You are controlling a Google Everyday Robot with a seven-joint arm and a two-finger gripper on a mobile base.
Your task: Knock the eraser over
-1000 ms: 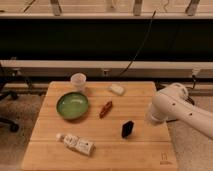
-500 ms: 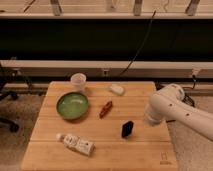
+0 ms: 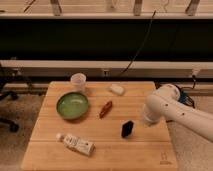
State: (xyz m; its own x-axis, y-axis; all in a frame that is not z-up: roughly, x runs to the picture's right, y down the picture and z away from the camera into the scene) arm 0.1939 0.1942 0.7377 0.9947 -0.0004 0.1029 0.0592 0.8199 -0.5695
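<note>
The eraser (image 3: 127,128) stands right of centre on the table (image 3: 100,156), unmoved. Just right of it, the gripper (image 3: 146,120) merges into the white arm (image 3: 175,107); its grip cannot be told. The arm has edged leftward

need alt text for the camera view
A white robot arm reaches in from the right, its tool low over the wooden table, just right of the small black eraser, which looks upright. Also on the table: a green bowl, clear cup, white lump, reddish-brown item and a white bottle lying down.
</note>
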